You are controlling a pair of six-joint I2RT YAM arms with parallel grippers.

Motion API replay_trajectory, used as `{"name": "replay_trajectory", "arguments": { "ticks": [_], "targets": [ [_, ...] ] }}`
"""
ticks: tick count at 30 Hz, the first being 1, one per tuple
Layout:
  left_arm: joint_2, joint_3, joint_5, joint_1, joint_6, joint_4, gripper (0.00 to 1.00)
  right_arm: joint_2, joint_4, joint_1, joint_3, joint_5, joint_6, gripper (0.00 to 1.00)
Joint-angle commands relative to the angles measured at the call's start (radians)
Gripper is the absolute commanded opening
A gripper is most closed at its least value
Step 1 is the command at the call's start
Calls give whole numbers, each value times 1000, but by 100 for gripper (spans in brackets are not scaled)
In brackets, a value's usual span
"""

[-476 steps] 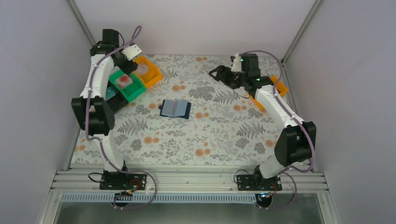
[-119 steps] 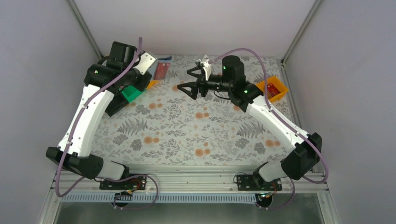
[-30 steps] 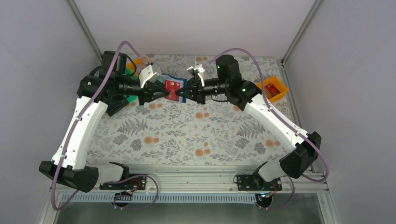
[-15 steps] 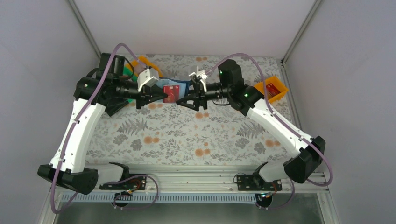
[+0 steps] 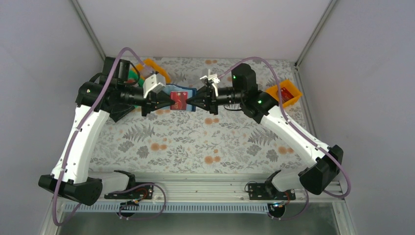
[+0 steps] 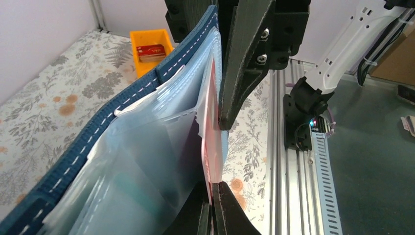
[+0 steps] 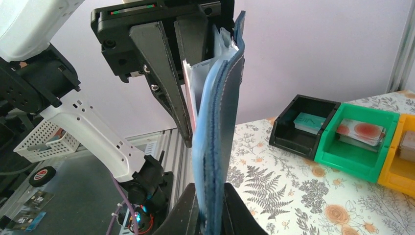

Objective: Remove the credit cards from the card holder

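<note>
Left wrist view: nearest, the left gripper [image 6: 214,208] has its jaws closed on the bare edge of a red credit card [image 6: 214,147]. The card holder [image 6: 78,161] hangs in the air between both arms. Beyond it, the right gripper [image 7: 211,196] jaws clamp the holder's navy cover. Farthest is an orange bin [image 6: 149,33]. Card's prob. light, stiff, slick; pockets soft & clingy, holder floppy. Pinch the exposed card edge only and pull straight along the pocket, or the sleeve may drag w/ it.

Navy card holder [image 6: 122,104] with white stitching and pale blue pockets; red credit card [image 5: 180,102]. Tablecloth [image 5: 195,142]: white, grey ferns, orange blossoms. At left: black bin [image 7: 293,142], green bin [image 7: 352,159], orange bin [image 7: 399,178].
</note>
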Motion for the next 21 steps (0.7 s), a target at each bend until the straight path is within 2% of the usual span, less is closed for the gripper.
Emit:
{"name": "replay_trajectory", "arguments": {
  "ticks": [1, 3, 5, 7, 12, 21],
  "targets": [
    [-21, 8, -3, 4, 50, -10, 2, -5, 16, 2, 8, -19, -14, 18],
    [-23, 13, -8, 4, 51, -12, 2, -5, 8, 1, 7, -18, -14, 30],
    [-22, 12, -2, 5, 47, -11, 2, -1, 4, 1, 8, -22, -14, 32],
    [-22, 10, 5, 5, 43, -9, 3, 5, 3, 1, 13, -29, -14, 27],
    [-21, 14, 15, 5, 44, -9, 2, 26, 6, 1, 26, -62, -11, 5],
    [-19, 40, -45, 7, 55, -33, 7, -12, -2, 1, 31, -92, -44, 4]
  ]
}}
